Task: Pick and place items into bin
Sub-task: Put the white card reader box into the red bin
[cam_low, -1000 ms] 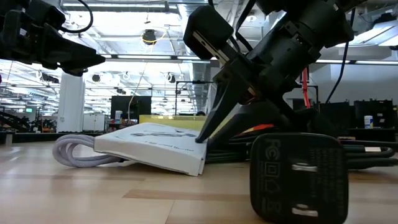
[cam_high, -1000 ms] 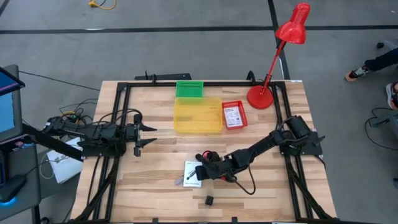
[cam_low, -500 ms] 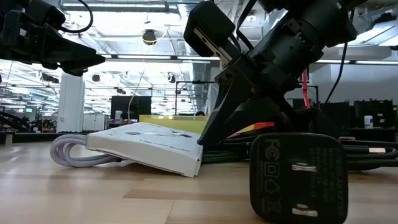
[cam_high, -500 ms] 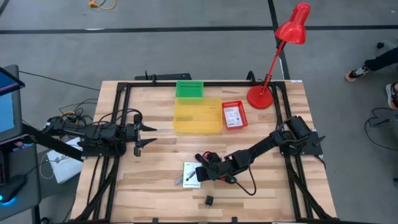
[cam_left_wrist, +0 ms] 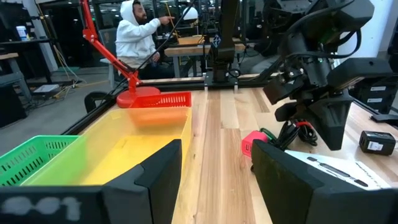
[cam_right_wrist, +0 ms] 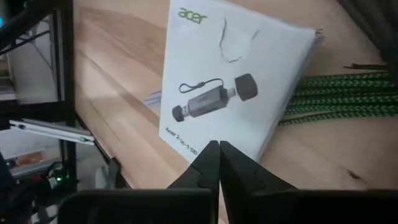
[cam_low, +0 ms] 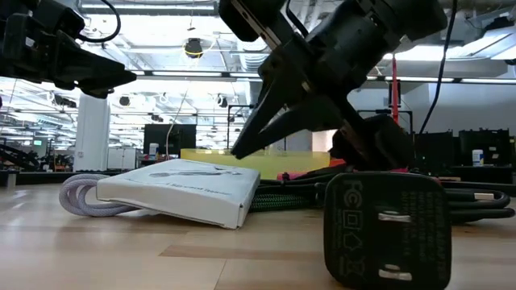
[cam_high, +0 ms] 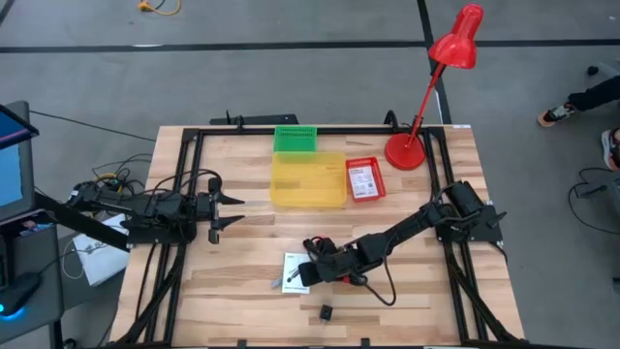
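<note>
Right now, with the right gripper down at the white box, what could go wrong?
The right gripper is shut at the edge of the white cardboard box without holding it, so another pass may only push it. The box lies partly on a green braided cable and may drag it along. The black plug adapter sits close by and could get knocked.

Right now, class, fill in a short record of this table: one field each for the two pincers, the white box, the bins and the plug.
left pincer: open, waiting at the table's left side, holding nothing
right pincer: shut, tips at the white box's edge
white box: tilted on the table, resting on a cable
bins: yellow bin with green bin and red bin beside it
plug: black, alone near the table's front edge
</note>
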